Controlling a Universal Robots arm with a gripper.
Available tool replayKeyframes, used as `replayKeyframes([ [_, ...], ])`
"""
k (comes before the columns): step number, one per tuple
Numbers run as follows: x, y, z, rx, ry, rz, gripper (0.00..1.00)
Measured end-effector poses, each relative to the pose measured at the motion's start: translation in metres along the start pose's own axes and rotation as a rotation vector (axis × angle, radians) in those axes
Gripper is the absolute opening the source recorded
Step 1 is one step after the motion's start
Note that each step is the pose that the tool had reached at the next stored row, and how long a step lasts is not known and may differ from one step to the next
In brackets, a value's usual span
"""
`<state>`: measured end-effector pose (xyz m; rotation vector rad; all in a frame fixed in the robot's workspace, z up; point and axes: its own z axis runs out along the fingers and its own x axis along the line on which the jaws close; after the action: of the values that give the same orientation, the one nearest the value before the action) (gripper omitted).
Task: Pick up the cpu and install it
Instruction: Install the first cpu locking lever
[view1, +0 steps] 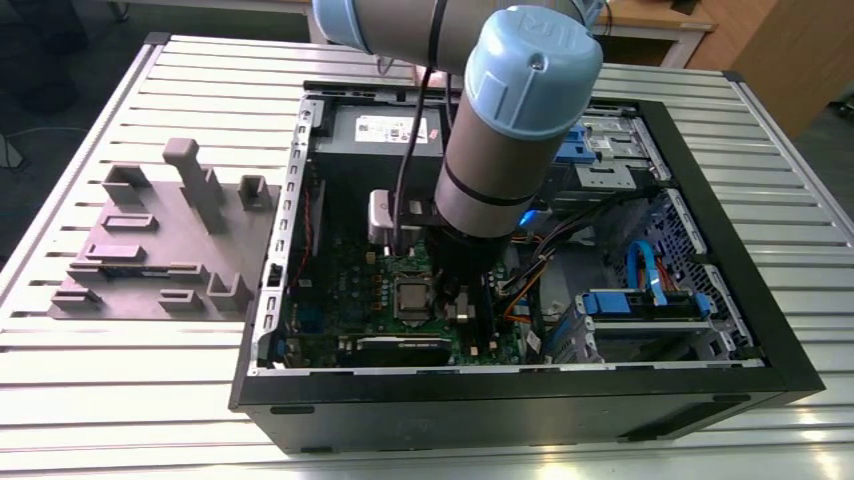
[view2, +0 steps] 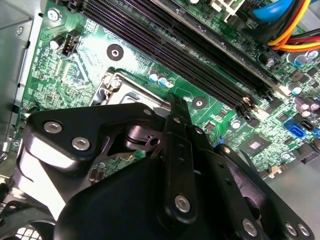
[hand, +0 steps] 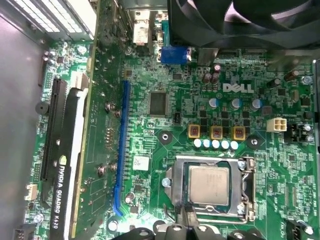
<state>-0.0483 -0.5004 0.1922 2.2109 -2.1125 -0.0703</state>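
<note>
already the cpu (hand: 209, 185) is seen lying flat inside the metal socket frame (hand: 248, 189) on the green motherboard (hand: 165, 75), its dull silver top facing up in the first wrist view. the gripper (hand: 186, 216) is lowered into the open computer case (view1: 534, 400), which is laid on its side on a slatted metal table (view1: 120, 400). its black fingertips (hand: 189, 214) are placed at the edge of the socket frame, just beside the cpu; whether they touch it cannot be told. the jaws are pressed together. on the exterior view's left, a grey fixture block (view1: 160, 250) is set on the table, apart from the case. a black graphics card (hand: 62, 165) is seated near the socket.
</note>
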Motion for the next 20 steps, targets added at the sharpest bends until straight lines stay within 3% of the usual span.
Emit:
replayKeyframes([
  [11,0.0,-0.0007,0.0046,-0.0007,0.002,-0.003,0.1],
  [20,0.0001,-0.005,0.006,-0.0007,0.0033,-0.007,0.1],
])
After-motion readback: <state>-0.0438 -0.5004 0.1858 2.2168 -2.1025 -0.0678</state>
